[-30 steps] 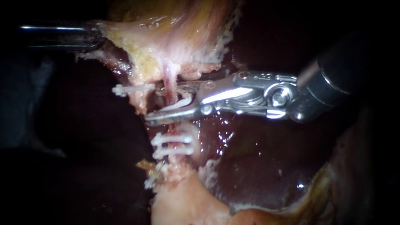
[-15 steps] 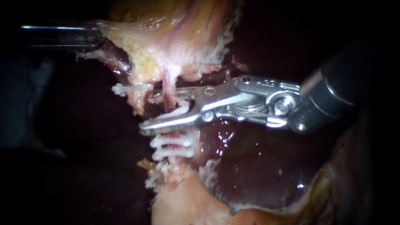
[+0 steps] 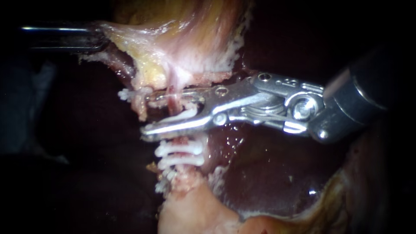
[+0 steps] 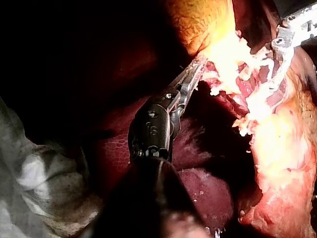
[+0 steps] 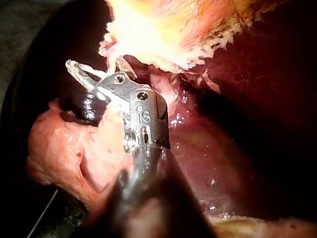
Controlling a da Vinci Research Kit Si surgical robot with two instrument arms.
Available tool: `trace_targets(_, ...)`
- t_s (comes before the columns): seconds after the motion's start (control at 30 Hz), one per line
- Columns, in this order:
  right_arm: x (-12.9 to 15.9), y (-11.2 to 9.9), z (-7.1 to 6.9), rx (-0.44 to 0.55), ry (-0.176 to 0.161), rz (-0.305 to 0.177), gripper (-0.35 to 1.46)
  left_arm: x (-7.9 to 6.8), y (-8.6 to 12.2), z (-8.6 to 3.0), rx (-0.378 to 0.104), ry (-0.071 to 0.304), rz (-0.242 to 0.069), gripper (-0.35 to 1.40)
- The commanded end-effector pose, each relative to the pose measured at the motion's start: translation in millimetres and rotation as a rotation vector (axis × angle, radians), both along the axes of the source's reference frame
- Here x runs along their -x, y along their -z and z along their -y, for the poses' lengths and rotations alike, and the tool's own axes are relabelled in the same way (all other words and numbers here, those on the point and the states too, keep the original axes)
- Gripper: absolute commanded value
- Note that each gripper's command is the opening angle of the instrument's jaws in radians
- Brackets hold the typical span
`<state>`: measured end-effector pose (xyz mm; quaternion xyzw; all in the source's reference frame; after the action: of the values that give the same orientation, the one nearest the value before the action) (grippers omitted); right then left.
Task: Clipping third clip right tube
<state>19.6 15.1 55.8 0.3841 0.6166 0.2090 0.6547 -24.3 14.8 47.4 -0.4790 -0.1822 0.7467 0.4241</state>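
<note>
Reaching farther across than a second ago, the right instrument [image 3: 146, 115] with its bright steel jaws is now being carried past the thin pink right tube [image 3: 174, 103]. The lower jaw's tip is being shown clear of the tube on the far side, where earlier it only just passed it. The tissue around it is lying much as before.

The jaws are being held apart, with a clear gap between them. The tube is running through that gap, bracketed above and below but not squeezed. A curved white plastic clip [image 3: 185, 115] is being carried inside the gap along the lower jaw, just beside the tube (whether it is also touching the upper jaw cannot be told). Two white ribbed clips [image 3: 180, 155] are sitting on the same tube just below the lower jaw, and a small white clip [image 3: 129, 94] is lying near the upper jaw's tip.

The left instrument [image 3: 100, 37], a dark slim shaft, is being kept closed on the pale yellow-pink tissue [image 3: 147, 43], which is being drawn taut towards it. The dark red glossy liver [image 3: 260, 173] is lying beneath.
</note>
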Motion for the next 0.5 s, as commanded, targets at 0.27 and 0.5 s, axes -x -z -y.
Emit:
trace_targets(0.27,0.6,-0.4,-0.2,-0.018,-0.002,0.009,0.10,0.0,0.0,0.0,0.000,0.000,0.000,-0.35)
trace_targets(0.5,0.8,-0.5,-0.3,-0.041,-0.006,0.018,-0.10,0.0,0.0,0.0,0.000,0.000,0.000,-0.35)
